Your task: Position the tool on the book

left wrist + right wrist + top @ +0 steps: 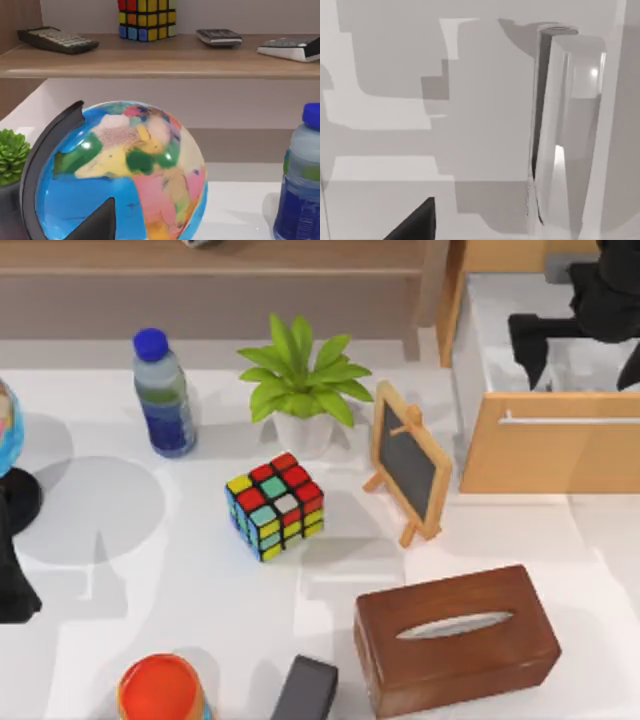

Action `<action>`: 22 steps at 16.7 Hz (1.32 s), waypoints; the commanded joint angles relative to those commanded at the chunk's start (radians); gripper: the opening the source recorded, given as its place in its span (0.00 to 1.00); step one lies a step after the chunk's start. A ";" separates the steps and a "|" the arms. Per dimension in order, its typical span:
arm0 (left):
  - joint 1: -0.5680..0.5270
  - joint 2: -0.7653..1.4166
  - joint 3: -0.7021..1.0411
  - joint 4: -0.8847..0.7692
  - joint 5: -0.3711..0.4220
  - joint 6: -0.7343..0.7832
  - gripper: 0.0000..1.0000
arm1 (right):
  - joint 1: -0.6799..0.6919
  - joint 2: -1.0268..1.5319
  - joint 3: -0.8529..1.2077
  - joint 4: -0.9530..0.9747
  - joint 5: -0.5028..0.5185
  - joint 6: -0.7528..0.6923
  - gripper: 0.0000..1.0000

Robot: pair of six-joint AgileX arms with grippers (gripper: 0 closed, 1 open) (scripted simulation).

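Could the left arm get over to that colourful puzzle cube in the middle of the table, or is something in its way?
Probably yes. The left arm sits at the table's left edge beside the globe, and the stretch of white table between it and the puzzle cube is bare. The bottle stands farther back, off that line.

Both AgileX arms are matte black throughout, with no markings, cables or screws to make out. The right arm [600,300] reads as blocky, angular black segments with hard edges. The left arm [15,580] appears as a dark, tapering black mass. In each wrist view a single flat black wedge with a pointed tip shows, belonging to the left claw [100,225] and the right claw [415,222]
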 joint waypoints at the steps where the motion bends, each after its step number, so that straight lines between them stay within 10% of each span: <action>1: 0.000 0.000 0.000 0.000 0.000 0.000 1.00 | 0.001 -0.005 -0.015 0.010 0.000 0.000 1.00; 16: 0.000 0.000 0.000 0.000 0.000 0.000 1.00 | 0.003 0.057 -0.085 0.141 0.001 0.003 1.00; 22: 0.000 0.000 0.000 0.000 0.000 0.000 1.00 | 0.003 0.057 -0.085 0.141 0.001 0.003 0.55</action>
